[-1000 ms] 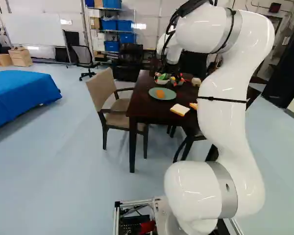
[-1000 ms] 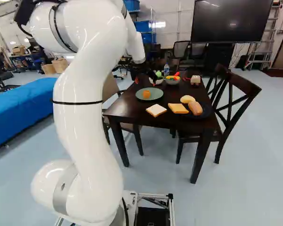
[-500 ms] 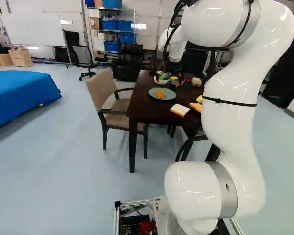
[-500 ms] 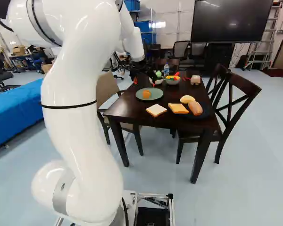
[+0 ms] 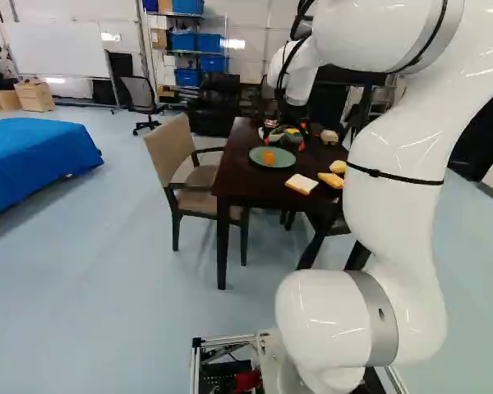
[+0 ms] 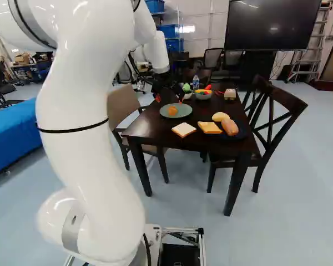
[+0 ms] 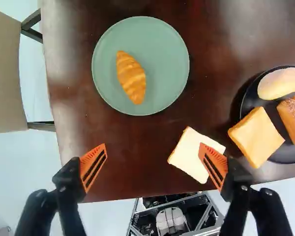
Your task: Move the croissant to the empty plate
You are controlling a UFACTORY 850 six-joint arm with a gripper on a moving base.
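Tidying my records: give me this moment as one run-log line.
gripper: open, empty, above table | croissant: on green plate | white bread slice: on table | status: placement looks done

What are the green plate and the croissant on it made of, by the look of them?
The green plate looks smooth and matte, perhaps ceramic or hard plastic: its colour is even, with hardly any shine. The croissant could be real pastry or a foam or plastic copy; its ridged, golden-orange surface leaves that open.
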